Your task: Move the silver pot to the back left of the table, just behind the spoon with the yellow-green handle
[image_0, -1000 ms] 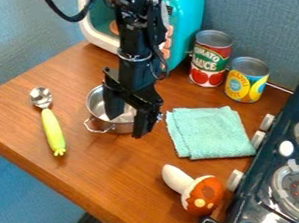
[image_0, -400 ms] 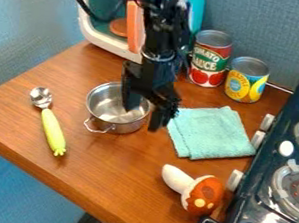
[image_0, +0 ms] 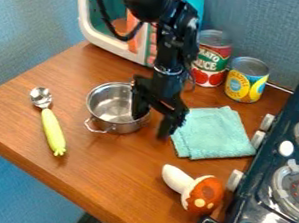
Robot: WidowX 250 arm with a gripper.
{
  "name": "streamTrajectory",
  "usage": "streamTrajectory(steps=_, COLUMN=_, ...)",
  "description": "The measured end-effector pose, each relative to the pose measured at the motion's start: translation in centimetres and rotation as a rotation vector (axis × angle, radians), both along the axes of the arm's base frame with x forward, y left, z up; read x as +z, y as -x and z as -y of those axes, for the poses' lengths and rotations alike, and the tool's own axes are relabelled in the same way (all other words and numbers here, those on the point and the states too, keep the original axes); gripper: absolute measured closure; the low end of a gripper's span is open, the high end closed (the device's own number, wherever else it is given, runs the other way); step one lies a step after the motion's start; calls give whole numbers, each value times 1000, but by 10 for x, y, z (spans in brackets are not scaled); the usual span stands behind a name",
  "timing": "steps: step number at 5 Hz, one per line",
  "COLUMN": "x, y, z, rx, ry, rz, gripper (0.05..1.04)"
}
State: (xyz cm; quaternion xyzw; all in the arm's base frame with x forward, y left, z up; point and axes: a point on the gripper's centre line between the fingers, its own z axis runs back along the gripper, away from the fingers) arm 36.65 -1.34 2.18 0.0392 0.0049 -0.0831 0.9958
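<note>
My gripper (image_0: 151,124) hangs over the right side of the small metal pot (image_0: 108,101), fingers apart. One finger is at the pot's right rim, overlapping its inside in the view; the other is to the right, beside the folded teal cloth (image_0: 215,134). Whether either finger touches the pot cannot be told. To the left lies a spoon with a yellow-green handle (image_0: 53,131). A toy mushroom with an orange spotted cap (image_0: 204,194) lies nearer the front.
A tomato can (image_0: 211,58) and a yellow-blue can (image_0: 247,79) stand at the back. The teal and white toy microwave (image_0: 106,39) is behind the arm. A dark toy stove (image_0: 264,196) runs along the right, knobs facing the wooden counter (image_0: 105,174).
The gripper has moved right across the pot, from over its middle to its right side, and its right finger now overlaps the cloth's left edge. The pot and other objects have stayed put.
</note>
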Motion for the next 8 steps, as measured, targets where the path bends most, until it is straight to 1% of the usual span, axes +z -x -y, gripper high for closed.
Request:
streamTrajectory(steps=1, x=-2, y=-6, z=-2, rx=17, ry=-18, rz=-2, gripper=137)
streamTrajectory(steps=2, x=-3, y=-7, z=-2, rx=20, ry=-15, rz=0, gripper=420)
streamTrajectory(steps=3, x=-3, y=-2, z=-1, rx=13, ry=7, rz=0, gripper=708)
streamTrajectory(steps=4, x=-3, y=1, z=-10, rx=34, ry=25, rz=-20, gripper=901)
streamTrajectory(steps=5, x=6, y=4, z=-20, rx=48, ry=49, rz=-26, gripper=967)
streamTrajectory(steps=6, x=12, y=8, z=-29, rx=72, ry=65, rz=-46, gripper=983)
streamTrajectory(steps=7, x=28, y=-1, z=-43, rx=105, ry=30, rz=-38, gripper=983)
streamTrajectory(steps=8, x=38, y=-11, z=-60, rx=160, ry=-84, rz=-57, gripper=983)
